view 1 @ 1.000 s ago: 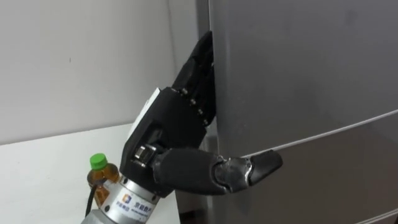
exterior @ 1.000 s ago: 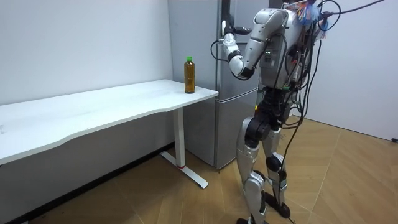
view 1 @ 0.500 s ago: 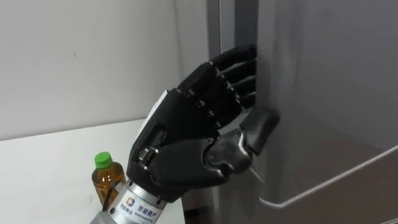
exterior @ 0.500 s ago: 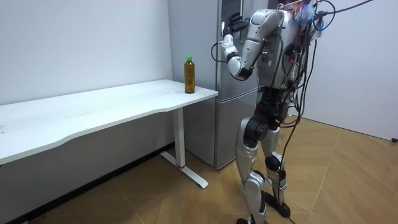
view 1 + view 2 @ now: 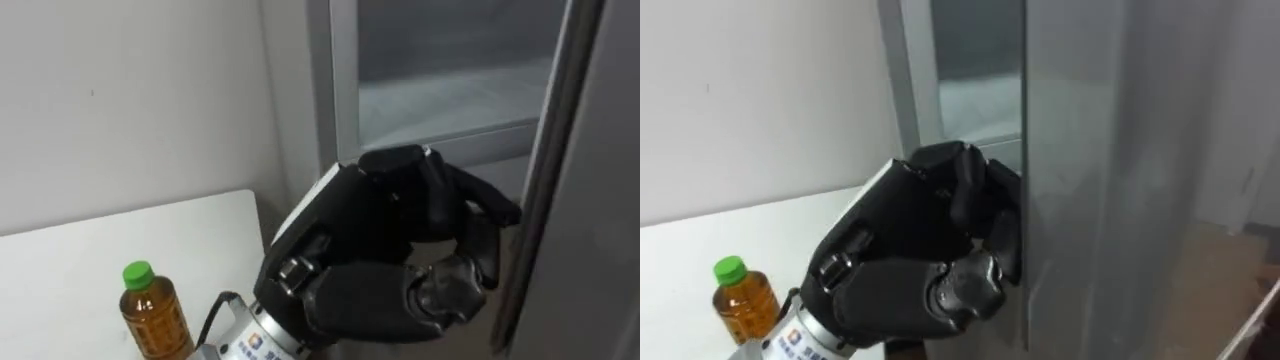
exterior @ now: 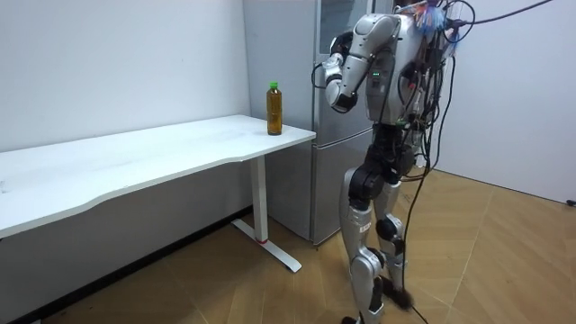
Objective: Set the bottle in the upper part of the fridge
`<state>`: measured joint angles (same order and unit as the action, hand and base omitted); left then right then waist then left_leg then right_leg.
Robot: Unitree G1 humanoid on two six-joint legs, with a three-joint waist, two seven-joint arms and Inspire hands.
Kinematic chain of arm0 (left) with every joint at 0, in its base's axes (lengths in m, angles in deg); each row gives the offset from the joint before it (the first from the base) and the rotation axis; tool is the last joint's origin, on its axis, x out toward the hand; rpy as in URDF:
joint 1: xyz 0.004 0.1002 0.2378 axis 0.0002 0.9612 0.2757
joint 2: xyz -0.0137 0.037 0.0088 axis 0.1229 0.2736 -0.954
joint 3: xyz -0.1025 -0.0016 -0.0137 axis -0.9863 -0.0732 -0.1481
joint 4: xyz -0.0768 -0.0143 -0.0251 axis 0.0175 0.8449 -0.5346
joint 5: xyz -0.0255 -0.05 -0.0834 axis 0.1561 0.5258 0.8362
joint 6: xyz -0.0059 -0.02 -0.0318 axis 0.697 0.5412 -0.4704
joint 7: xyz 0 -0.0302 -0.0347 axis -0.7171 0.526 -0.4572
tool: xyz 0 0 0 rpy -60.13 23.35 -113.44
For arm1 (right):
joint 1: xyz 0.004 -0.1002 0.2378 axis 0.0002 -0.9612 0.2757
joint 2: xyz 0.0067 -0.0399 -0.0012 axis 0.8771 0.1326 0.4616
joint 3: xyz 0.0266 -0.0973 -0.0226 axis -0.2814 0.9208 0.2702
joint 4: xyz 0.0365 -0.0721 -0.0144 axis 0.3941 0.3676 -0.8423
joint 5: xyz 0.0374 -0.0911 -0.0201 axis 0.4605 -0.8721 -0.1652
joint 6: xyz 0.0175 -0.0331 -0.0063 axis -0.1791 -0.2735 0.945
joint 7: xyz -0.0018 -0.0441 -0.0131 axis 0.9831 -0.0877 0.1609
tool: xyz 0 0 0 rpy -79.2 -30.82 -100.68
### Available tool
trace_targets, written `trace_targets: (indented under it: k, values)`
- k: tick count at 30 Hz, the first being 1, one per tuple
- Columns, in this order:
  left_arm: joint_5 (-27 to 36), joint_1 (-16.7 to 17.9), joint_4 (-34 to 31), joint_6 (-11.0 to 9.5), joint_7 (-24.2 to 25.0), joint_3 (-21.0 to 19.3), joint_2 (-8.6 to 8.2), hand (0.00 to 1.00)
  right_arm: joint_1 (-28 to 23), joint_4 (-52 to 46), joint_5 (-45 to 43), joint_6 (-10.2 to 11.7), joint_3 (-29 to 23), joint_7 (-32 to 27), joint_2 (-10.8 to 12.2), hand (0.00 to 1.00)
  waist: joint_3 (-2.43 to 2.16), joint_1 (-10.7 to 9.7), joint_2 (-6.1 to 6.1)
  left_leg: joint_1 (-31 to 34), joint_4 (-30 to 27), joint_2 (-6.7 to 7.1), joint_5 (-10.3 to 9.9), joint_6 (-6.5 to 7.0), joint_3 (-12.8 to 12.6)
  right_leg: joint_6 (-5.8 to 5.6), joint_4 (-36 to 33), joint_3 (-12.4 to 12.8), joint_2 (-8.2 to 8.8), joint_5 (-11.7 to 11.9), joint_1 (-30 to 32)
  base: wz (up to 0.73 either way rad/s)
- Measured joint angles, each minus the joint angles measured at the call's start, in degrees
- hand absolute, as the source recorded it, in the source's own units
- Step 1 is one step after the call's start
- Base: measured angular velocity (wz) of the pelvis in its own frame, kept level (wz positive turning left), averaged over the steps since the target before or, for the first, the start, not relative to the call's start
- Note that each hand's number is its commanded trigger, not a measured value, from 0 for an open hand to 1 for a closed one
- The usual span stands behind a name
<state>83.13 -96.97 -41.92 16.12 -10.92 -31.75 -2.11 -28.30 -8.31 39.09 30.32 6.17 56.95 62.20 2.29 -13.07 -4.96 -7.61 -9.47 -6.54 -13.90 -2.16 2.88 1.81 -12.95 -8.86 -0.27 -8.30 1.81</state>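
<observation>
Since a second earlier, the door had swung open from the fridge, and the left hand had gone from straight fingers slipped into the gap to a near-closed curl beside the door's free edge. The arm came up from the lower left, wrist low, the thumb side of the hand toward the camera. The fingers were curled in beside the edge, with the thumb bent in below them.

In the right eye view the fingertips were hidden behind the door. Behind the fingers, a pale shelf showed dimly inside the fridge; what lay on it could not be made out.

The bottle stood upright on the table, below and to the left of the fingers, well apart from them and beside the wrist. Its base was cut off by the frame. In the room view the robot stood upright before the fridge, with the bottle near the table's end.
</observation>
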Motion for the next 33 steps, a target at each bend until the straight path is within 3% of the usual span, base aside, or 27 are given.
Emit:
trace_targets:
  k: [1, 3, 7, 9, 20, 29, 33]
  values:
    - [-0.08, -0.04, -0.18, 0.26, 0.23, 0.27, 0.06, 0.00, -0.76, -0.50, 0.19, 0.19, 0.11, -0.05, 0.02, 0.00, -0.30, -0.85, 0.43, 0.41, -0.13, 0.24, 0.07, -0.17, -1.21, 0.03, 0.75, -0.89, 0.04, 0.11, -0.47, 0.20]
    - [-0.81, -0.25, -0.04, 2.24, 0.22, 0.99, 0.01, 0.00, -0.74, -0.13, 0.24, 0.28, -0.27, -0.21, 0.04, 0.00, -0.26, -2.32, 0.62, 0.04, 0.57, 0.04, 0.63, -0.95, -5.11, 0.00, 1.31, -1.86, -0.14, 0.08, -1.51, 0.40]
    - [-1.18, -0.47, -0.05, 3.94, 1.25, 2.56, 0.05, 0.00, -0.47, 0.21, -0.18, -0.39, -0.40, 0.05, -0.21, 0.00, -0.47, -2.00, 0.43, -0.04, 0.83, 0.34, 0.96, -1.42, -6.60, -0.28, 1.30, -2.50, -0.18, -0.08, -1.58, 0.22]
    - [-1.20, -0.48, -0.05, 4.59, 1.28, 2.56, 0.05, 0.00, -0.48, 0.43, 0.12, -0.40, -0.36, 0.12, -0.18, 0.00, -0.58, -1.91, 0.56, -0.23, 0.84, 0.55, 0.95, -1.42, -8.89, -0.50, 1.29, -2.57, 0.09, 0.05, -1.72, -0.02]
    - [-1.04, -0.61, -0.05, 4.73, 2.26, 3.15, -0.18, 0.00, -1.16, 0.55, 1.13, -0.23, -0.43, 0.59, -0.70, 0.00, -1.40, -2.44, 0.25, -2.08, 0.56, 0.87, 0.95, -1.41, -12.36, -0.95, 1.20, -2.02, 0.50, -0.12, -3.07, -0.03]
    - [-0.65, -1.70, -0.05, 4.73, 4.74, 3.35, -0.09, 0.00, -1.65, 0.62, 3.37, -0.23, -0.41, 1.37, -0.88, 0.00, -1.38, -2.47, 0.30, -2.22, -0.08, 0.98, 0.97, -1.39, -14.01, -1.13, 0.97, -1.89, 0.84, 0.02, -2.92, 0.00]
    - [-0.62, -1.76, -0.05, 4.73, 4.85, 4.07, -0.07, 0.00, -1.63, 0.61, 3.37, -0.23, -0.41, 1.70, -0.93, 0.00, -1.31, -2.43, 0.39, -2.83, -0.06, 1.19, 0.97, -1.38, -15.21, -1.25, 0.44, -0.72, 0.91, 0.02, -2.89, -0.13]
